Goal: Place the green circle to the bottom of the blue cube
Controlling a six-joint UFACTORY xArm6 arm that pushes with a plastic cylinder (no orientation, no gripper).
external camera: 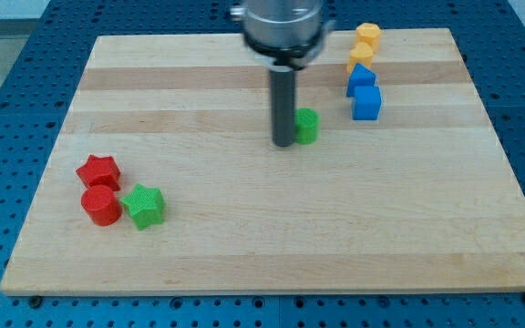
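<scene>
The green circle [308,126] lies on the wooden board, a little above the middle. My tip [283,143] stands right against its left side. The blue cube [366,103] lies to the right of the green circle and slightly higher, with a gap between them. A second blue block [360,78] touches the cube from above.
Two yellow blocks [367,36] [361,56] stand above the blue ones near the board's top edge. At the lower left lie a red star [97,170], a red circle [101,205] and a green star [144,205]. The board [262,246] rests on a blue perforated table.
</scene>
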